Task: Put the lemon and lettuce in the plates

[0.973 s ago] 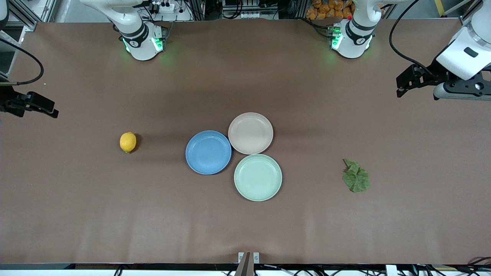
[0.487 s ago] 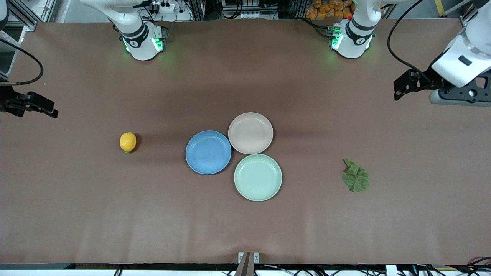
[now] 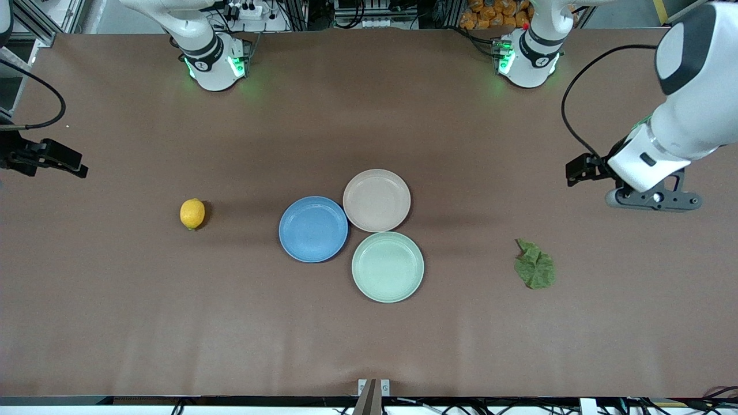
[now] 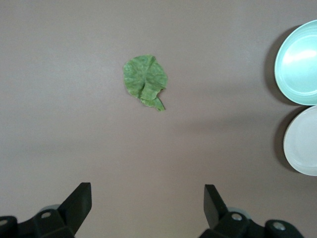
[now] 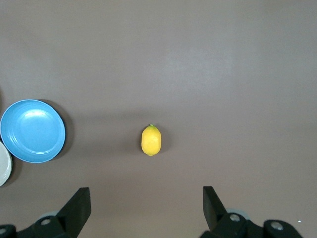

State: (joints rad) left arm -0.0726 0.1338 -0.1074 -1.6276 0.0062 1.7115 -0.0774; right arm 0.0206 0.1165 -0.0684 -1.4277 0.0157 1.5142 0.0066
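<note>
The lemon (image 3: 192,213) lies on the table toward the right arm's end; it also shows in the right wrist view (image 5: 151,140). The lettuce (image 3: 535,266) lies flat toward the left arm's end, also in the left wrist view (image 4: 145,81). The blue plate (image 3: 313,229) and the beige-pink plate (image 3: 376,200) touch at mid-table, both empty. My left gripper (image 4: 147,192) is open and empty, up over bare table beside the lettuce. My right gripper (image 5: 146,194) is open and empty, high over bare table at its end, apart from the lemon.
A pale mint-green plate (image 3: 387,267), empty, sits against the other two, nearest the front camera. The arm bases (image 3: 216,63) stand along the table's back edge. The left arm's wrist (image 3: 651,158) hangs above the table near the lettuce.
The left arm has swung down and inward from the table's end, bringing its gripper closer to the lettuce. The right arm has not moved. Nothing on the table moved.
</note>
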